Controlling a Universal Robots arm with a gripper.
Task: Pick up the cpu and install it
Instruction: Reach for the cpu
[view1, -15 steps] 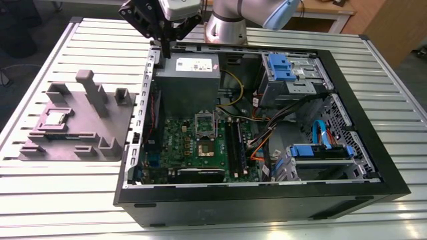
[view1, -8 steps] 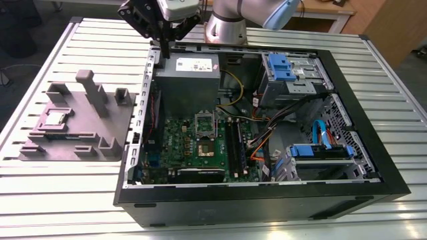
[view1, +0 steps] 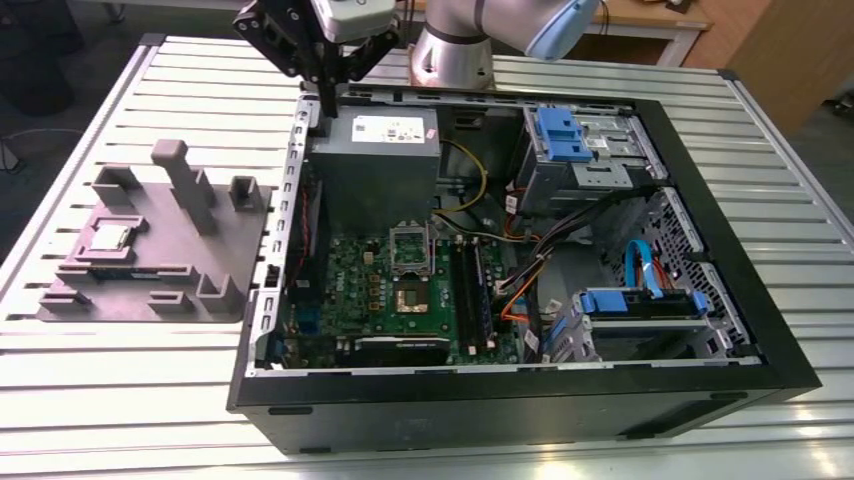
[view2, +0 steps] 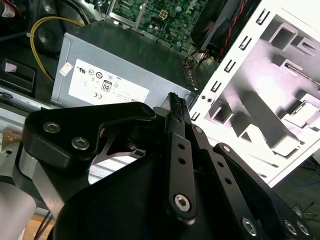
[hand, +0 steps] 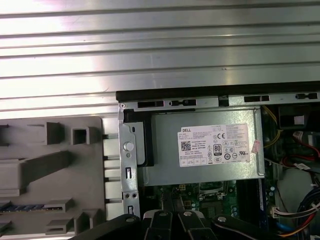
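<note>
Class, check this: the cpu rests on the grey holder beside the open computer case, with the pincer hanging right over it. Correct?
No. The exterior view shows the pincer above the computer case's edge, by the power supply; the cpu does rest on the grey holder.

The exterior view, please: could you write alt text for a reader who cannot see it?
An open computer case lies on a slatted metal table, its motherboard exposed. The arm's shut gripper hangs over the case's edge by the power supply. The cpu sits on a grey fixture at the exterior view's left.
</note>
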